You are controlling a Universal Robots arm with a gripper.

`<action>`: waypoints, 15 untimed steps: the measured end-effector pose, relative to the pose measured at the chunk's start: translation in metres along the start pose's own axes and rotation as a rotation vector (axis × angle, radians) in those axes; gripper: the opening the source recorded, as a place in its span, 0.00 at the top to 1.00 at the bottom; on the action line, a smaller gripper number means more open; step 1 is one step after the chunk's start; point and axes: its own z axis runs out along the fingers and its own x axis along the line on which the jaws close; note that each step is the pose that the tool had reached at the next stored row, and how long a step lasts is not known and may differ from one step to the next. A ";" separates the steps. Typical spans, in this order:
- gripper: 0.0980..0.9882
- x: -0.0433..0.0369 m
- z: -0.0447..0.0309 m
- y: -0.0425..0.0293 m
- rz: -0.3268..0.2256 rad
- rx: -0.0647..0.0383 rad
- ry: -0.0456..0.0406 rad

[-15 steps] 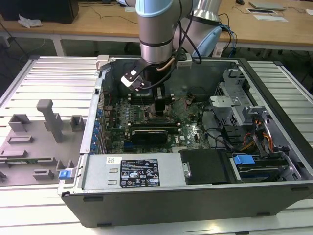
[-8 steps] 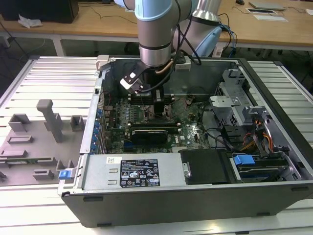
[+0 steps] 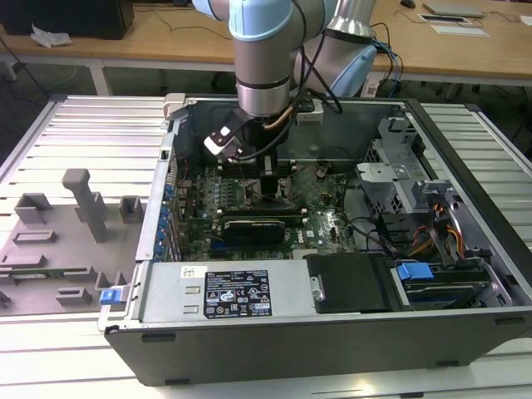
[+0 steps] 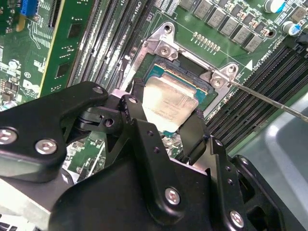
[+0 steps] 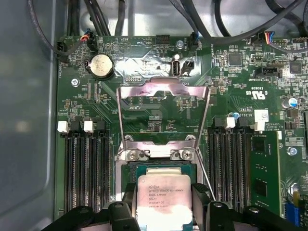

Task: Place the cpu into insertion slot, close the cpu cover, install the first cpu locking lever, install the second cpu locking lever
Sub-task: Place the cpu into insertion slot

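Exterior view: the arm is standing over the open computer case point(image 3: 332, 332), which is sitting on the slatted counter point(image 3: 83, 125). The tool point(image 3: 270, 179) is hanging low over the motherboard point(image 3: 324, 224), near the case's rear wall. Finger state is not readable from here.

First wrist view: the cpu point(image 5: 163, 192) is sitting between the two black fingers point(image 5: 129, 199), which are closing on its opposite edges, so the tool is narrowed to chip width and gripping it. The chip is lying directly over the insertion slot point(image 5: 156, 162). Whether it is seated or hovering just above, I cannot tell. The cpu cover point(image 5: 163, 88) is standing swung open on the far side of the slot, its window showing board behind it. A thin locking lever point(image 5: 204, 168) is running just beside one finger.

Second wrist view: the cpu point(image 4: 168, 98) is showing its pale top between the fingers point(image 4: 195, 127), with the slot's metal frame point(image 4: 161, 45) beyond it. The lever point(image 4: 269, 98) is slanting away from the frame corner, unlatched.

Risks, as judged:
- The chip may be going in skewed or tilted. A corner riding the slot rim would damage the contacts under any downward push.
- A finger may be fouling the slot wall or the nearby lever wire, dragging the chip off square on release.
- Opening the fingers above the slot rather than in it would drop the chip out of register.
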 end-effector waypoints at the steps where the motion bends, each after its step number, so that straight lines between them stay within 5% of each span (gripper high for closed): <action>1: 0.50 0.0003 0.0003 0.0000 0.000 0.000 0.0004; 15: 0.49 0.0018 0.0043 -0.0016 0.000 -0.001 0.0123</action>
